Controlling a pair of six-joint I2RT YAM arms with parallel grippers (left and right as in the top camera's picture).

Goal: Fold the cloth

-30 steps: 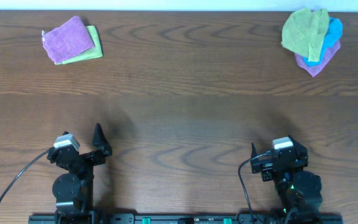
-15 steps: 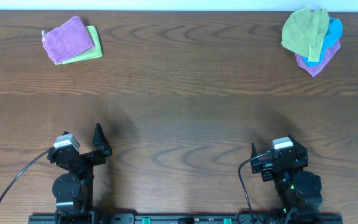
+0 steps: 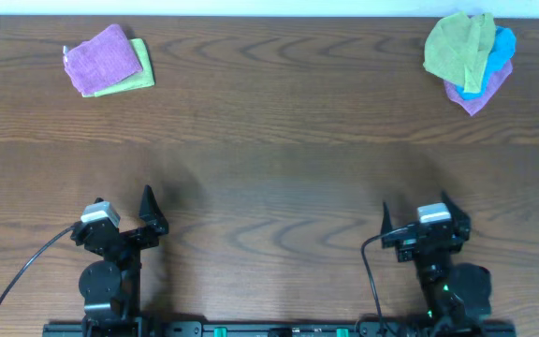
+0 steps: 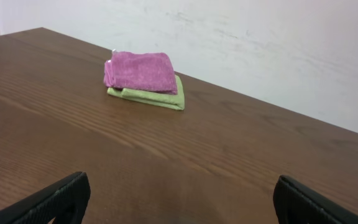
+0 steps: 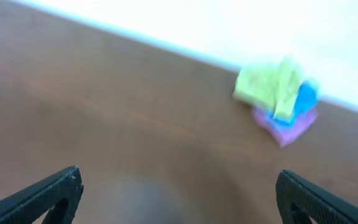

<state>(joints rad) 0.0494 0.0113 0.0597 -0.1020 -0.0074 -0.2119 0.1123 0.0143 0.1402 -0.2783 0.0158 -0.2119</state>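
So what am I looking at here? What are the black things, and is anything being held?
These are two robot arms at the near edge of a wooden table. One picture looks straight down from above. The other two come from small cameras on each wrist, so the black shapes at the bottom corners are that arm's own two fingers. The left gripper and the right gripper are both open and hold nothing. Far left lies a folded purple cloth on a folded green cloth. Far right, a crumpled green cloth tops a blue cloth and a second purple cloth.
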